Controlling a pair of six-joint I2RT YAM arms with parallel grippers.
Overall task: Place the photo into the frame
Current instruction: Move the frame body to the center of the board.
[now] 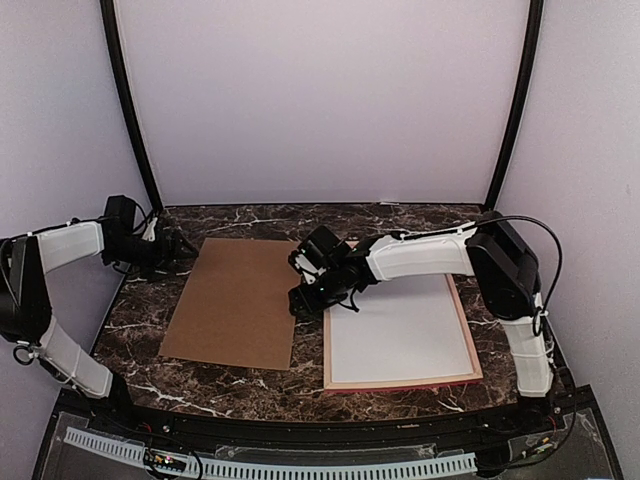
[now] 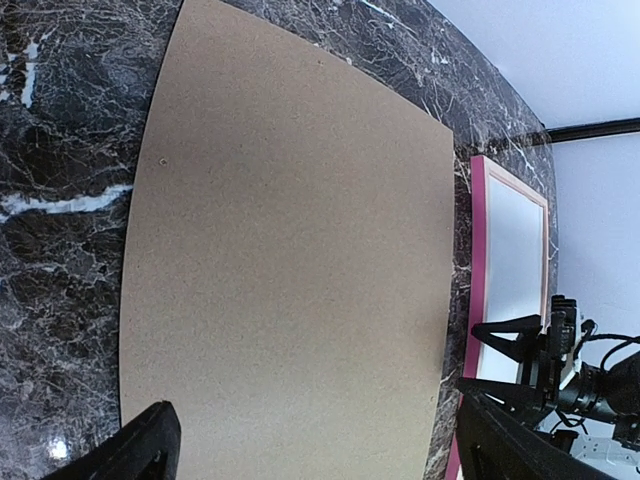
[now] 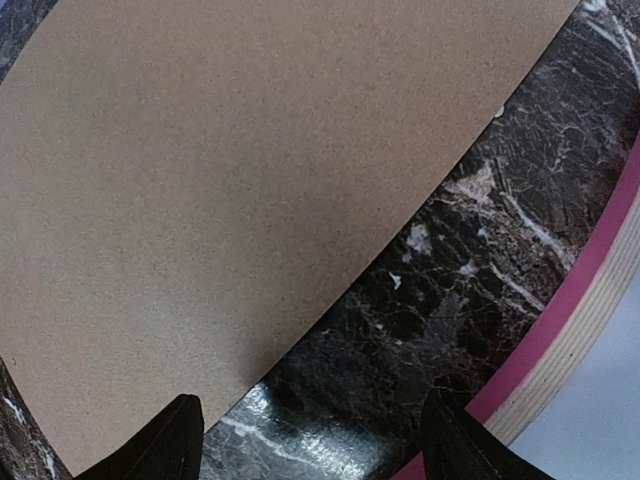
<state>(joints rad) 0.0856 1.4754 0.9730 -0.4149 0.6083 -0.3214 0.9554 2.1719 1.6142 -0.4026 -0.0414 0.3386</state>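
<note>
Right claw (image 1: 305, 290), open, is hovering mid-picture between panel (image 1: 240, 300) and frame (image 1: 400, 383); left claw (image 1: 175, 245) is gaping wide. Panel's edge is probably wanting a shallow pinch.

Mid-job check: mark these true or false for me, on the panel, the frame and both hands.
1. The brown backing panel lies flat on the table, left of the frame. True.
2. The right hand grips the panel. False: it is open above the panel's edge, holding nothing.
3. The left hand is open and empty. True.
4. The panel covers the frame. False: bare table shows between them.
</note>
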